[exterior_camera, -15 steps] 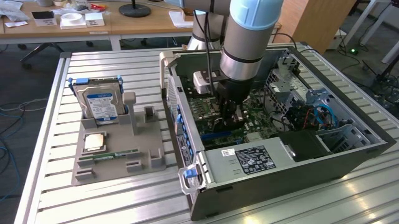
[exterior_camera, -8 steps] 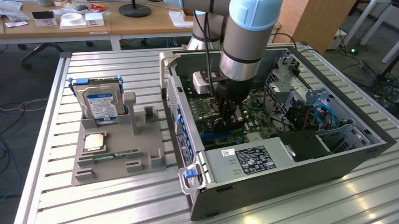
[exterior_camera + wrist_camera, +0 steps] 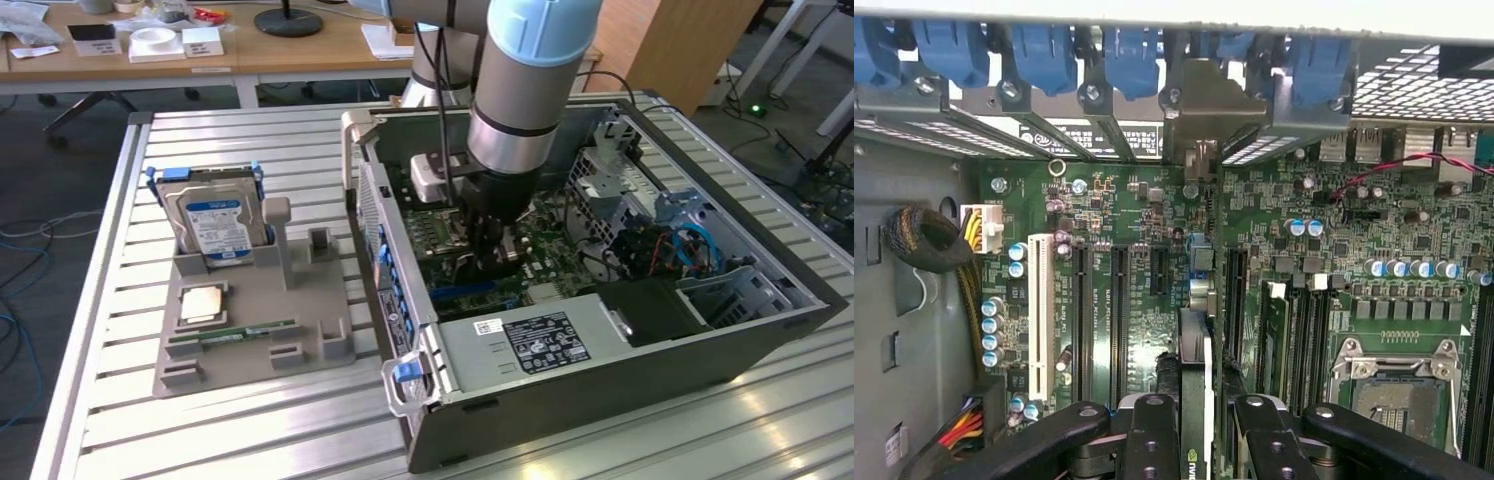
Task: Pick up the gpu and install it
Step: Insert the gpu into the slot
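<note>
Clamps the gpu point(image 3: 1196, 365) between the black fingers point(image 3: 1152, 435) of the claw point(image 3: 1199, 425), closed against both faces of the card. Holds it edge-on, low inside the open computer case point(image 3: 747, 330), over the green motherboard point(image 3: 1144, 290). Shows of the card a thin dark body, a pale strip along the near edge and a green logo close to the grip. Sits among the long black expansion slots point(image 3: 1119, 310); cannot tell whether touching the board or apart from it.

Further along the same line, at the case's rear wall, a row of blue retaining clips point(image 3: 1044, 50). To one side of the card, the bare CPU socket point(image 3: 1399, 385). Outside the case, at the exterior view's left, a grey holder point(image 3: 254, 350) on the slatted desk point(image 3: 240, 430), carrying a hard drive point(image 3: 214, 225) upright and a green RAM stick point(image 3: 247, 331) standing on its long edge.
</note>
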